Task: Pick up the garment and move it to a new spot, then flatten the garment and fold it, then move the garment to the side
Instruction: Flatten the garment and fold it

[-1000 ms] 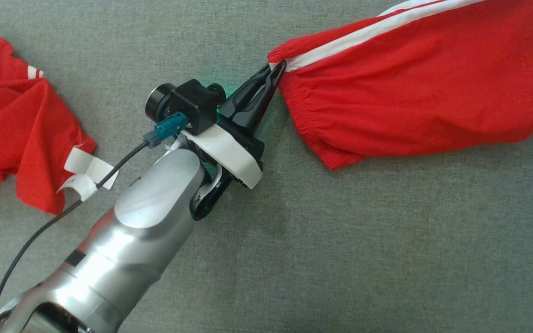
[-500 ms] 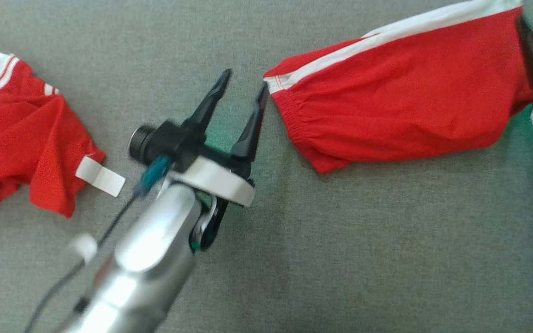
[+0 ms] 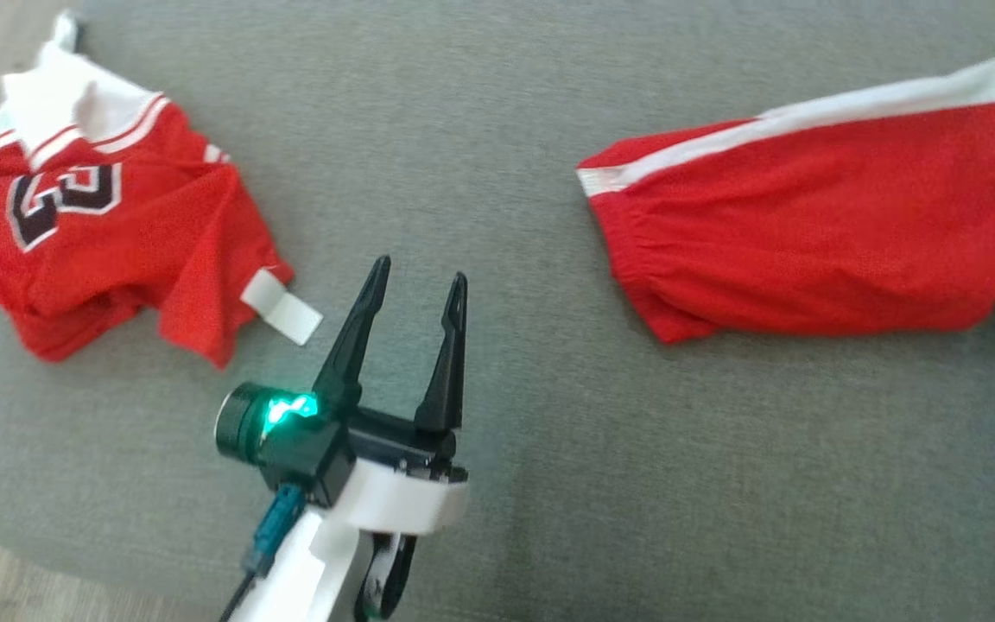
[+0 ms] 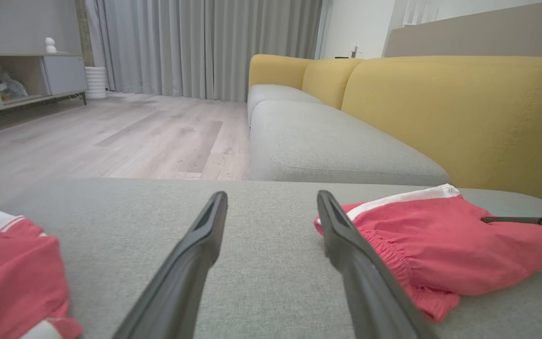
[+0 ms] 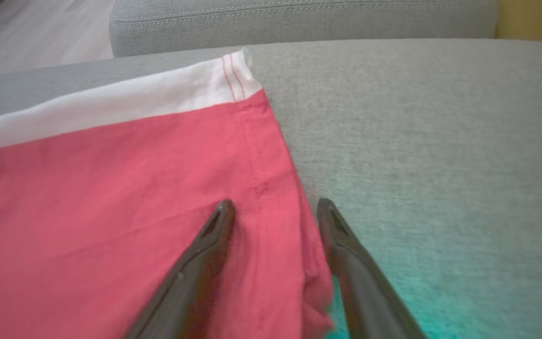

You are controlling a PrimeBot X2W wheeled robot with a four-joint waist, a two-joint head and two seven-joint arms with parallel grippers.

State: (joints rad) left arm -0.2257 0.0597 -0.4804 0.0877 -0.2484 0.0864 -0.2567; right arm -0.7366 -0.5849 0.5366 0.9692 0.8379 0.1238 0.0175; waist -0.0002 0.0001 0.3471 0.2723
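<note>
Red white-striped shorts (image 3: 808,250) flat on cushion (image 3: 549,86).

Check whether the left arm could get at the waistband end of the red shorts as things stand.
Probably yes. The left arm holds its jaws open over the bare grey cushion, with nothing between them and the waistband end of the red shorts. The red jersey lies on the other side.

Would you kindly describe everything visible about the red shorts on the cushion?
The red shorts lie flat, seemingly folded, on the grey cushion. Thin, lightly wrinkled fabric; a white stripe runs along the far edge, a gathered elastic waistband ends the side nearer the left hand, which stands clear. The open right hand straddles the hem edge; contact unclear.
</note>
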